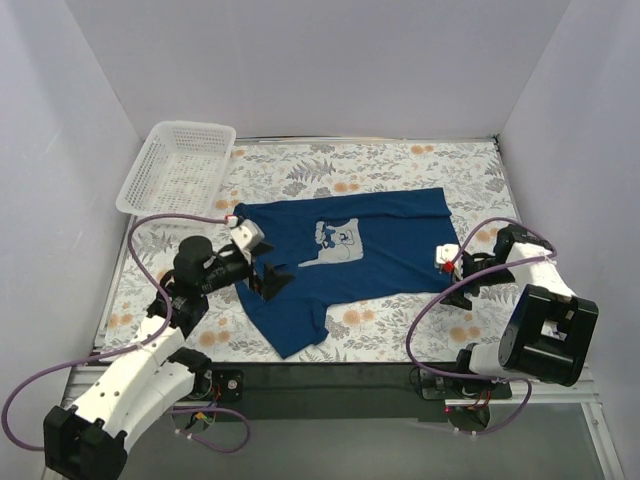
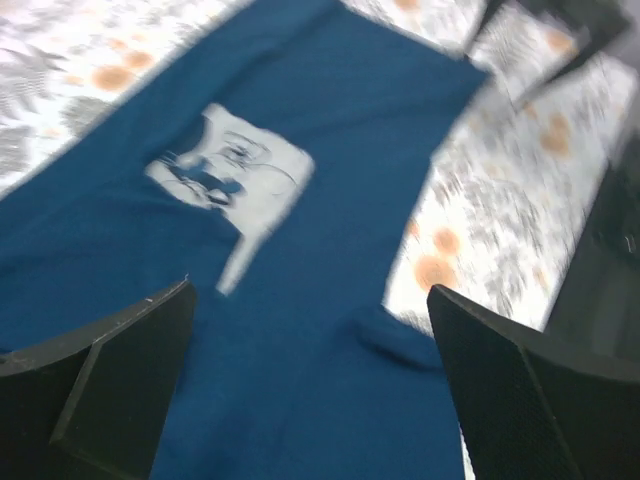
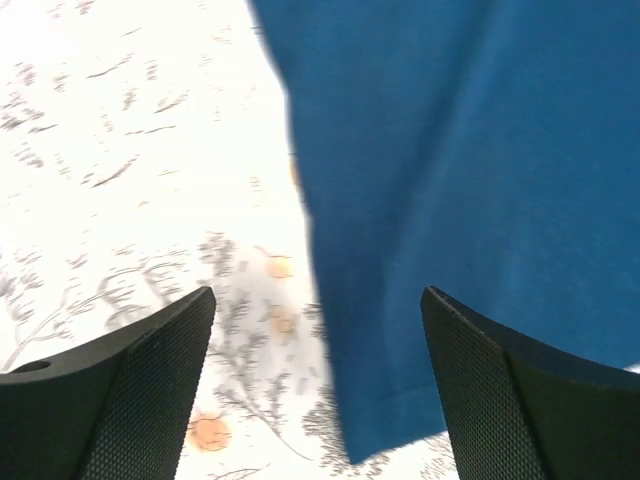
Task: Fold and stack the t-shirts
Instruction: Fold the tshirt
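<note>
Evidently the navy t-shirt [image 1: 370, 250] lies mostly flat and print-up on the floral surface [image 1: 400, 165], a layout that suits taking its edges for a fold. The left jaws stand wide apart and empty above one end, with blue cloth and the grey print [image 2: 230, 175] between and beyond them, while the right jaws, likewise spread and pinching nothing, hover at the opposite end with the shirt's edge running between them. Beyond the left jaws, near the shirt's far corner, the white mesh basket [image 1: 180, 165] shows nothing inside.
</note>
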`<action>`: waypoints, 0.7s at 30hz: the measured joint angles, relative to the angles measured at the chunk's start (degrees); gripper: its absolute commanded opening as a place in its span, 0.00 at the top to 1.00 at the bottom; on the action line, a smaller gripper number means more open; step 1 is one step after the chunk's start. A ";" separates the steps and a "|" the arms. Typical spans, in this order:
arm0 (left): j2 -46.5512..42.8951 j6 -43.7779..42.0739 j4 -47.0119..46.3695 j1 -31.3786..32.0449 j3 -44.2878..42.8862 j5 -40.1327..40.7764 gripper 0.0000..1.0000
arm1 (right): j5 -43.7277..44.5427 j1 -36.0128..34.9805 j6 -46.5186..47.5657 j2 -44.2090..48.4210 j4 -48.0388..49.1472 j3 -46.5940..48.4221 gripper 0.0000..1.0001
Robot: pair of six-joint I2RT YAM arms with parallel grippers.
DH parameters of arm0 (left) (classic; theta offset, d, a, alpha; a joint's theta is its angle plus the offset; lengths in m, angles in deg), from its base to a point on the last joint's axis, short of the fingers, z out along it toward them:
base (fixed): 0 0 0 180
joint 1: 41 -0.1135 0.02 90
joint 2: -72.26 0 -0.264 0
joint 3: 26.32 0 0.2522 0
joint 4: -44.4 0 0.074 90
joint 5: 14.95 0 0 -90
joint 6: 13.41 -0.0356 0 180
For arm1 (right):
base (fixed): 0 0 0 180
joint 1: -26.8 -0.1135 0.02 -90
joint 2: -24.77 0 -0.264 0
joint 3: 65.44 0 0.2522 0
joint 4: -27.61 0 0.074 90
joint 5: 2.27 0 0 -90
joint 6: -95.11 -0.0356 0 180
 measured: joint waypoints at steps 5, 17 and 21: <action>-3.85 -8.17 9.42 13.22 0.68 0.55 0.19 | 2.05 -1.25 8.41 0.59 -6.78 -1.88 0.32; -16.74 14.43 22.01 17.57 -10.03 35.87 0.12 | 1.20 -61.07 -14.99 6.69 9.60 -0.66 0.36; -25.66 22.62 25.24 17.57 -9.97 42.03 0.12 | 8.48 -74.93 -22.27 -2.36 18.27 6.34 0.36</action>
